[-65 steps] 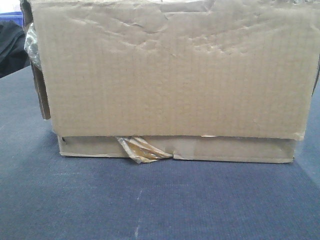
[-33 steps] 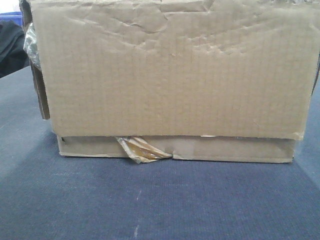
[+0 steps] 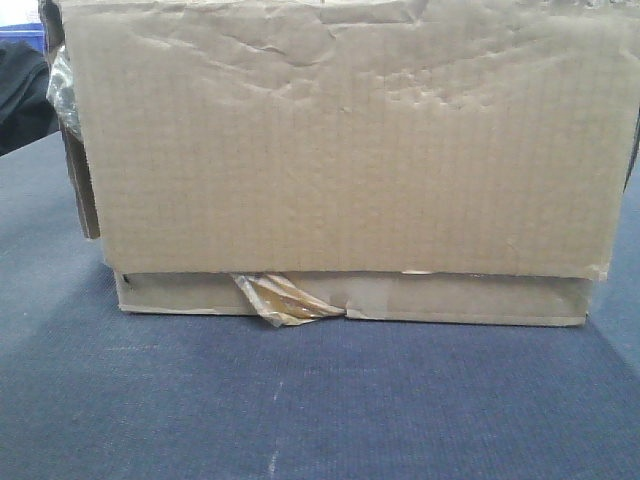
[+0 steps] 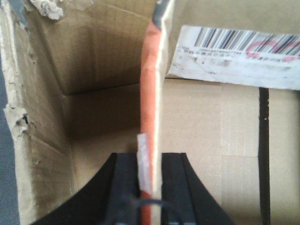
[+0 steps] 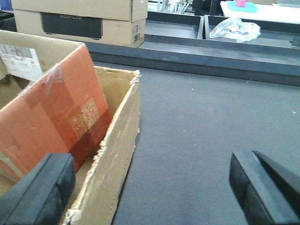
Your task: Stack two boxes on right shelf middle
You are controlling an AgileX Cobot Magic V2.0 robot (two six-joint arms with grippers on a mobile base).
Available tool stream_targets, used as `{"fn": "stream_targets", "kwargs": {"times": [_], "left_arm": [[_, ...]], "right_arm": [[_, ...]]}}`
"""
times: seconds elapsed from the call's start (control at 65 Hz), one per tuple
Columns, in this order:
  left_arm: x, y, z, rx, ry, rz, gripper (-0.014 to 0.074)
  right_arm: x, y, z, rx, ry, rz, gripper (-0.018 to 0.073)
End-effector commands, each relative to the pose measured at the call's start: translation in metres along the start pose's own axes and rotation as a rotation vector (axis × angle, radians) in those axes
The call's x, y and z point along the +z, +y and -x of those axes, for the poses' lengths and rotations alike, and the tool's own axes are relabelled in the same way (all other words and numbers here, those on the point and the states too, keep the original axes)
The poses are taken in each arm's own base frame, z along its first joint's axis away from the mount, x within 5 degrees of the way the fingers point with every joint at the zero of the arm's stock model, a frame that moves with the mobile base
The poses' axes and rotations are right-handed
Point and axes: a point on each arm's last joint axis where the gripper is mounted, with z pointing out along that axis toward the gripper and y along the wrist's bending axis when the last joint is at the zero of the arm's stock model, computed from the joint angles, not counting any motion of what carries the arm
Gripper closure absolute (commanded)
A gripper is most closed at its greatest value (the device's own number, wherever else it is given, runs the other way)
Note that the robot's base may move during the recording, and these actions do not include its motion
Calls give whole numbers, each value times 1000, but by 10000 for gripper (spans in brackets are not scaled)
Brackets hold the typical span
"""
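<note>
A large brown cardboard box [image 3: 340, 150] with peeling yellowish tape [image 3: 280, 300] stands on the dark table, filling the front view. In the left wrist view my left gripper [image 4: 150, 187] is shut on an upright orange-faced flap [image 4: 151, 93] inside the open box [image 4: 93, 70]. My right gripper [image 5: 150, 192] is open wide, its fingers either side of the box's torn wall [image 5: 119, 145]; the orange flap [image 5: 56, 117] leans inside. A second brown box [image 5: 79, 18] stands at the table's far end. The shelf is out of view.
The box rests on a dark blue-grey table top [image 5: 211, 117]. A raised dark ledge [image 5: 187, 58] crosses behind it, with a clear plastic bag [image 5: 234, 29] beyond. A white barcode label [image 4: 234, 56] is stuck inside the box. Something black [image 3: 20, 90] sits at far left.
</note>
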Motion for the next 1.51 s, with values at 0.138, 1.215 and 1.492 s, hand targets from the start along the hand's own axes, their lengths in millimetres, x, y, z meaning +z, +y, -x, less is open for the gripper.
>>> {"fn": "stream_targets", "kwargs": {"times": [0.138,1.215,1.492], "left_arm": [[-6,-5,3,-27,-25,-36,411],[-141,66,2,80,-116,198,88],[-121,60,-9,74,-39,115,88]], "right_arm": [[0,-1,5,-9,-34,-7,-9],[65,0,75,-2,330,65,-9],[115,20,76,-57,560,186,-9]]}}
